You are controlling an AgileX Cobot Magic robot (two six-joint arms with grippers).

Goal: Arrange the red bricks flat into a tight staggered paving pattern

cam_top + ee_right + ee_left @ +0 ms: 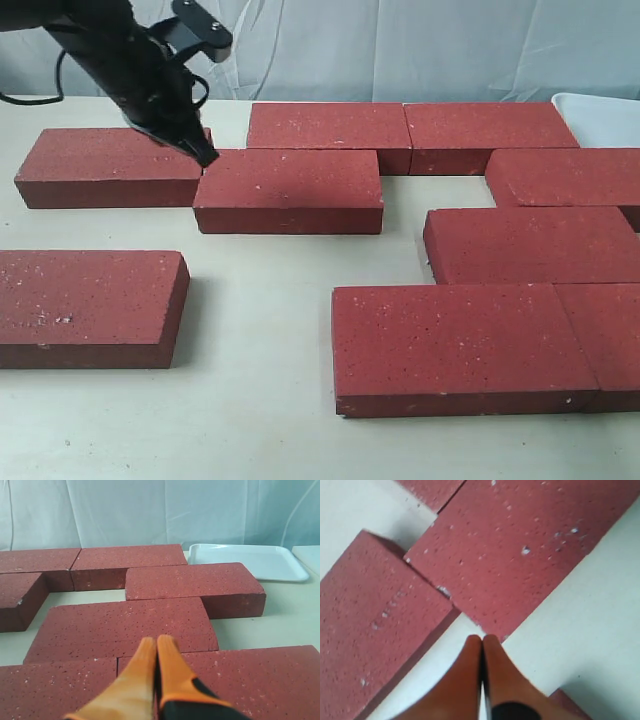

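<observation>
Near left, one loose brick [90,295] lies flat, well apart from the other red bricks [530,245]. Near right, a pair [460,340] is butted end to end. The right gripper [156,647] hovers over them, tips pressed together and empty.

Mid-table is the centre brick [290,185], long axis left-right. The left gripper [205,155] has its tips pinched together on nothing, above the brick's far-left corner, where it meets the far-left brick [110,160]. The brick lies right of the tips and the left arm is nearer; the gripper is moving left, well clear of the bricks.

Surfaces are rough, matte and white-specked, the slabs square-edged. At far right sits a smooth white tray [600,115].
</observation>
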